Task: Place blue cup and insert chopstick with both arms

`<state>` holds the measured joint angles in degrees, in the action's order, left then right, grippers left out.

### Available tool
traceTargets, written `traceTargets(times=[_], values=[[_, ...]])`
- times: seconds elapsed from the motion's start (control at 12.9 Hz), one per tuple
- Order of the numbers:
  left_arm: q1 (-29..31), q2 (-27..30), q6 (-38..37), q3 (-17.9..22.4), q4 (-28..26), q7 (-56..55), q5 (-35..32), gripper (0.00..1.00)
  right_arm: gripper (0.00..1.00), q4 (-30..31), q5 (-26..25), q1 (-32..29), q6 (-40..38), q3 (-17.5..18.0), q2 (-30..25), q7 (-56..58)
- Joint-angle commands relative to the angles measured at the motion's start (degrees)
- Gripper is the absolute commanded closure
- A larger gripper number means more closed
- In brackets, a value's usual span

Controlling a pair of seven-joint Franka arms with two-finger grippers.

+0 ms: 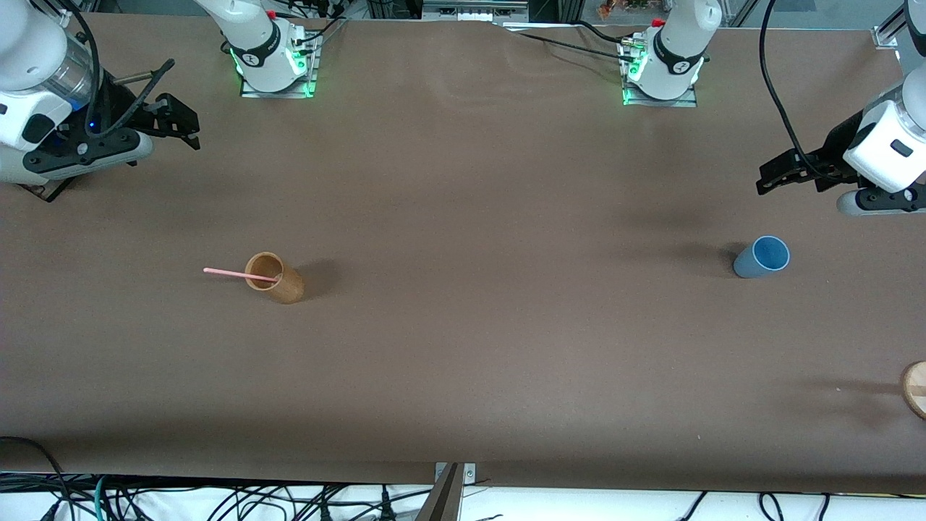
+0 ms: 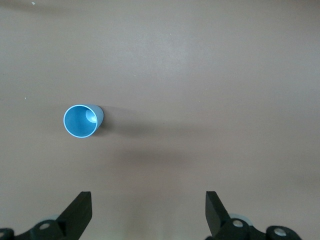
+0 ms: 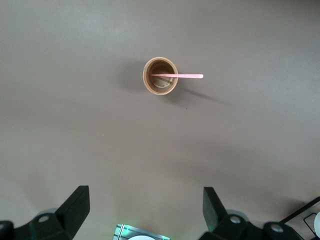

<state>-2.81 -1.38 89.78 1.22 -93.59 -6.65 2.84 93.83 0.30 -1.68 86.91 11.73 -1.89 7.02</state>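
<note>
table (image 1: pixel 463 347): flat matte brown sheet, smooth, faintly creased near the arm bases.

blue cup (image 1: pixel 762 257): small light-blue tumbler, round, slightly tapered, no handle, brighter blue inside. it stands upright on the table toward the left arm's end; the left wrist view shows its open mouth (image 2: pixel 82 121) and a glossy highlight on the inner wall.

chopstick (image 1: pixel 239 273): thin, straight, pale pink. one end sits inside the wooden cup (image 1: pixel 275 278), the rest leans over the rim and sticks out toward the right arm's end. the wooden cup is tan-brown, cylindrical, thick-rimmed, upright, well apart from the blue cup.

left gripper (image 1: pixel 778 177): black, angular fingers, hangs above bare table at the left arm's end, fingers spread wide in the left wrist view (image 2: pixel 149 212), holding nothing.

right gripper (image 1: pixel 181 123): black, hangs over bare table at the right arm's end, fingers spread wide (image 3: pixel 146 210), holding nothing.

round pale wooden disc (image 1: pixel 916 388): cut off at the frame edge, nearer to the front camera than the blue cup.
</note>
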Motion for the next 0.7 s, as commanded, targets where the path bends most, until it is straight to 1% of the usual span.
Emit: traceTargets(times=[0.0, 0.62], values=[[-0.3, 0.3, 0.0, 0.2, -0.4, 0.8, 0.5, 0.00, 0.00, 1.4, 0.4, 0.3, 0.5, -0.4, -0.6, 0.7], [-0.4, 0.2, 0.1, -0.4, -0.4, 0.8, 0.5, 0.00, 0.00, 2.0, 0.4, 0.3, 1.0, -0.4, -0.5, 0.7]])
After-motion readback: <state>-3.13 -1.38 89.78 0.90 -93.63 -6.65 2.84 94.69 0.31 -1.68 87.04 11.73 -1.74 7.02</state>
